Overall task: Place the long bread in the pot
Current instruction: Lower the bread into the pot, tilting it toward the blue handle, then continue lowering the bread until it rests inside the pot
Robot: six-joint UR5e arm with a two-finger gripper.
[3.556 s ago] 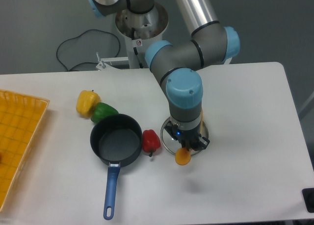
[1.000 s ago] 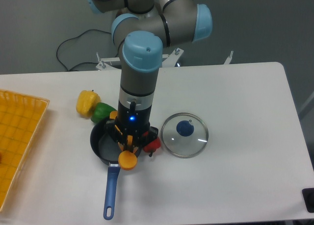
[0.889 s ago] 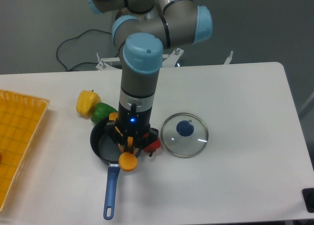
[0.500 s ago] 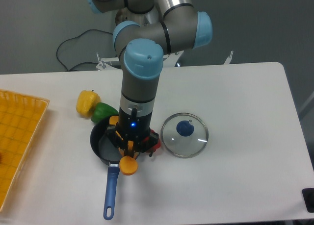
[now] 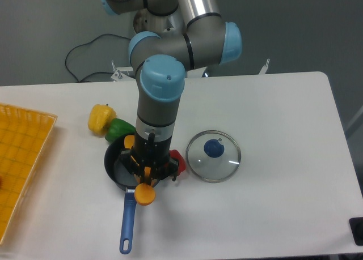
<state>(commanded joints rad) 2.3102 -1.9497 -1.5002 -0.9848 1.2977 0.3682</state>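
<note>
A: Where is the gripper [image 5: 146,172]?
B: High over the near rim of the pot [image 5: 116,161], pointing down from the arm [image 5: 159,96]. Its fingers pinch the long bread [image 5: 144,194].

A: How does the loaf sit?
B: Steeply tilted. The round orange end shows at the near side, over the spot where the blue handle [image 5: 127,223] joins the pot. Another orange bit shows at the far-left side of the wrist, so the loaf runs through the gripper. Whether the lower end touches the pot cannot be told.

A: And the pot?
B: Black saucepan, left of desk centre, handle pointing toward the near edge. The arm covers much of its right half. The dark inside shows at the left.

A: What else is on the desk [image 5: 272,214]?
B: Red bell pepper [image 5: 177,159] just beside the pot's right rim, partly hidden by the gripper. Green bell pepper [image 5: 118,128] at the pot's far-left rim, touching or nearly so. Yellow bell pepper [image 5: 101,118] just left of the green one, against it. Round glass lid [image 5: 214,156] with a blue knob lies flat to the right of the red pepper, apart from the pot.

A: Anything at the edges?
B: Yellow mesh tray [image 5: 20,163] at the far left, cut off by the frame. Black cable [image 5: 85,56] loops on the floor behind the desk.
</note>
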